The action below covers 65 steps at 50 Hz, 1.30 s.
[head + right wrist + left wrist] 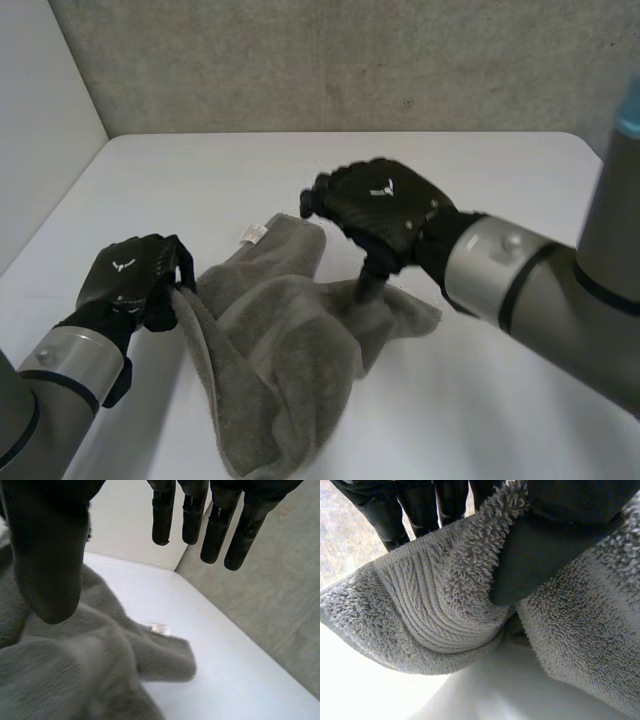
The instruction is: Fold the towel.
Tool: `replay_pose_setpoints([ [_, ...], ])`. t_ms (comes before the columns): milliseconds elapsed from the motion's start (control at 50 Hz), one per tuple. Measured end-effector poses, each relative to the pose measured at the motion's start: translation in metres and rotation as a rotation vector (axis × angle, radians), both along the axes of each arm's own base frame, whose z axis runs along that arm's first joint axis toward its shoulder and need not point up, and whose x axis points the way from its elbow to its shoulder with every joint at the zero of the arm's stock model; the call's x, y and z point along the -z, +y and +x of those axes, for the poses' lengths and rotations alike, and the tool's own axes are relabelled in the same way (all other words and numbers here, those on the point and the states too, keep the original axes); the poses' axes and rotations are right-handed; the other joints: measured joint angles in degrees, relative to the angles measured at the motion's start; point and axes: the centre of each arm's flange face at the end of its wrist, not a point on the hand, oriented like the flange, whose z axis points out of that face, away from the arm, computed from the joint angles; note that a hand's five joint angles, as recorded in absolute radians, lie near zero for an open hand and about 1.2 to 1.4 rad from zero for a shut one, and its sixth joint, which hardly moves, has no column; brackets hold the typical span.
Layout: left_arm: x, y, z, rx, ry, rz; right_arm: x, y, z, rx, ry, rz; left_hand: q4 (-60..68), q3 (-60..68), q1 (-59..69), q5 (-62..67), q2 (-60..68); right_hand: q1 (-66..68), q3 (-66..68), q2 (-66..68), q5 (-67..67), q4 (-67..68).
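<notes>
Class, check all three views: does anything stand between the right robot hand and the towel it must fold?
Nothing visible does. The right robot hand is open directly above the towel, thumb down at the cloth, which lies crumpled on the table. The left robot hand pinches the towel's edge.

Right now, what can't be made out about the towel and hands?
Head view: lower layers of towel, buried under bunched folds.
Head view: label print, too small.
Right wrist view: contact of right hand with towel, covered by its thumb.
Left wrist view: fingertips of left hand, behind the towel's edge.
</notes>
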Motion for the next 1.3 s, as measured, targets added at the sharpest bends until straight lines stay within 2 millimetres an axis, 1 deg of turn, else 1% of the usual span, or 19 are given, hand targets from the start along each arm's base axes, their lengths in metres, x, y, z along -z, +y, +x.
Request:
replay_pose_setpoints([
  [80,0.0,0.004,0.002,0.001,0.004,-0.009,0.003,-0.013,0.013,-0.013,0.035,-0.017,0.0,0.0,0.0,0.0,0.0,1.5,1.5,0.2,4.4,2.6],
  [160,0.002,0.006,0.005,-0.007,0.003,-0.007,0.01,-0.015,0.029,-0.056,0.095,-0.033,0.0,0.0,0.0,0.0,0.0,2.4,3.0,0.2,5.4,3.6],
  [340,0.004,0.001,0.018,-0.062,0.001,0.001,0.031,-0.003,0.068,-0.114,0.199,-0.043,0.0,0.0,0.0,0.0,0.0,1.6,2.8,0.0,2.2,3.0],
  [460,0.004,-0.002,0.021,-0.057,0.007,0.002,0.055,0.009,0.09,-0.151,0.23,-0.027,0.0,0.0,0.0,0.0,0.0,1.6,2.8,0.2,2.3,3.0],
  [620,0.004,-0.002,0.02,-0.042,0.01,0.004,0.087,0.022,0.109,-0.2,0.265,0.005,0.0,0.0,0.0,0.0,0.0,3.7,4.3,0.8,5.8,4.5],
  [700,0.005,-0.002,0.02,-0.041,0.01,0.004,0.096,0.026,0.114,-0.207,0.271,0.015,0.0,0.0,0.0,0.0,0.0,18.0,17.8,17.3,19.4,18.0],
  [740,0.005,-0.002,0.02,-0.042,0.01,0.004,0.097,0.027,0.116,-0.201,0.266,0.02,0.0,0.0,0.0,0.0,0.0,34.7,34.5,34.7,36.4,34.8],
  [760,0.005,-0.002,0.02,-0.042,0.01,0.004,0.097,0.027,0.116,-0.198,0.264,0.022,0.0,0.0,0.0,0.0,0.0,39.4,37.9,38.4,40.0,38.3],
  [780,0.005,-0.002,0.02,-0.042,0.01,0.004,0.096,0.026,0.116,-0.187,0.256,0.024,0.0,0.0,0.0,0.0,0.0,49.5,49.1,49.7,50.6,48.9],
  [820,0.005,-0.002,0.02,-0.043,0.011,0.002,0.091,0.023,0.116,-0.165,0.239,0.025,0.0,0.0,0.0,0.0,0.0,54.3,54.0,54.1,56.0,54.4],
  [860,0.005,-0.003,0.02,-0.044,0.011,0.0,0.083,0.019,0.113,-0.132,0.217,0.023,0.0,0.0,0.0,0.0,0.0,54.4,54.6,54.2,56.3,54.9],
  [940,0.005,-0.004,0.021,-0.047,0.012,-0.004,0.055,-0.003,0.098,-0.022,0.156,0.009,0.0,0.0,0.0,0.0,0.0,54.4,54.6,54.2,56.3,54.9],
  [1000,0.005,-0.005,0.022,-0.053,0.013,-0.005,0.035,-0.029,0.073,0.078,0.127,0.003,0.0,0.0,0.0,0.0,0.0,54.4,54.6,54.2,56.3,54.9],
  [1040,0.005,-0.006,0.023,-0.059,0.012,-0.005,0.02,-0.049,0.045,0.16,0.112,-0.002,0.0,0.0,0.0,0.0,0.0,54.4,54.6,54.2,56.3,54.9],
  [1120,0.005,-0.008,0.025,-0.067,0.012,-0.005,0.003,-0.073,-0.007,0.275,0.106,-0.013,0.0,0.0,0.0,0.0,0.0,54.4,54.6,54.2,56.3,54.9],
  [1180,0.005,-0.008,0.025,-0.069,0.011,-0.004,0.005,-0.078,-0.037,0.313,0.134,-0.018,0.0,0.0,0.0,0.0,0.0,54.4,54.6,54.2,56.3,54.9],
  [1220,0.005,-0.008,0.025,-0.068,0.011,-0.003,0.013,-0.075,-0.057,0.319,0.182,-0.018,0.0,0.0,0.0,0.0,0.0,54.4,54.6,54.2,56.3,54.9],
  [1260,0.005,-0.008,0.025,-0.068,0.011,-0.002,0.02,-0.071,-0.065,0.312,0.217,-0.016,0.0,0.0,0.0,0.0,0.0,54.4,54.6,54.2,56.4,54.9],
  [1300,0.005,-0.008,0.025,-0.066,0.011,-0.002,0.028,-0.065,-0.069,0.293,0.247,-0.015,0.0,0.0,0.0,0.0,0.0,42.5,44.0,42.1,45.0,44.2],
])
